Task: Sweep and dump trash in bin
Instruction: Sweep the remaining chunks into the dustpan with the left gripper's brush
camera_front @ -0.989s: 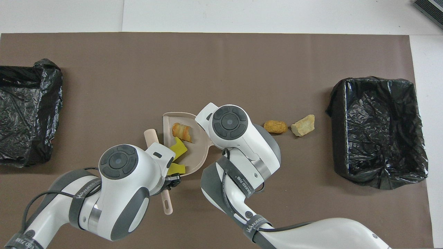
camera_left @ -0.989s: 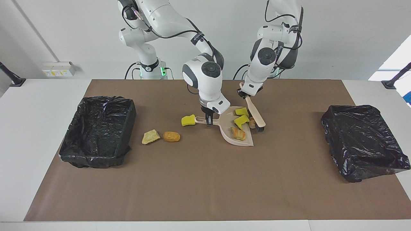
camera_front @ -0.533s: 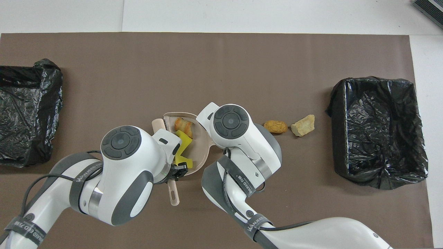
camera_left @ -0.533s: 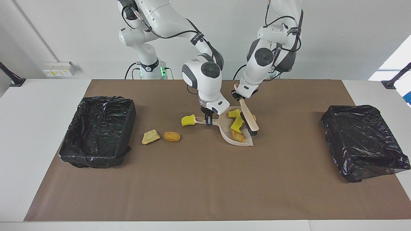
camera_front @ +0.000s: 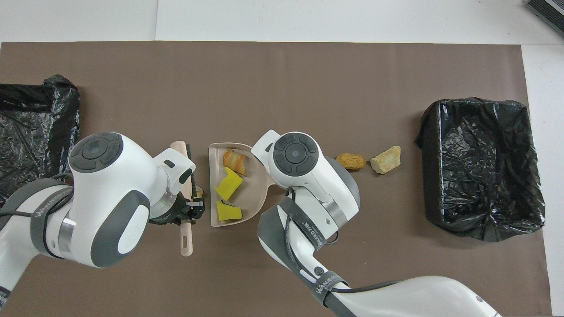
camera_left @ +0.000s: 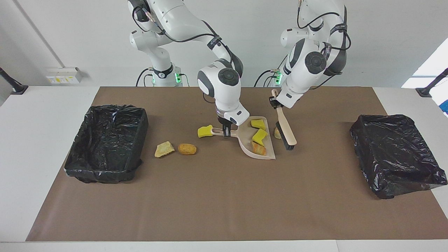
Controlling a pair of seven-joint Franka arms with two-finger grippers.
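Note:
My right gripper [camera_left: 226, 131] is shut on the handle of the beige dustpan [camera_left: 245, 134] [camera_front: 252, 193], which lies flat on the mat. Two yellow sponge chunks [camera_left: 259, 136] [camera_front: 228, 187] and a striped croissant piece [camera_left: 259, 149] [camera_front: 235, 161] lie in the pan. My left gripper [camera_left: 276, 103] [camera_front: 188, 210] is shut on the brush [camera_left: 286, 131] [camera_front: 187, 233], whose bristles stand beside the pan's open edge. A small scrap [camera_left: 277, 133] [camera_front: 199, 191] sits between brush and pan. Another sponge [camera_left: 204, 131] lies by the pan's handle. A brown nugget [camera_left: 187, 149] [camera_front: 350, 161] and a tan wedge [camera_left: 164, 149] [camera_front: 386, 160] lie toward the right arm's end.
A black-lined bin [camera_left: 106, 150] [camera_front: 480, 167] stands at the right arm's end of the brown mat, just past the wedge. A second black-lined bin [camera_left: 395, 154] [camera_front: 35, 141] stands at the left arm's end.
The left arm swept the brush across the pan, pushing the sponges in, then swung it back out toward its own end. The dustpan and right gripper stayed put.

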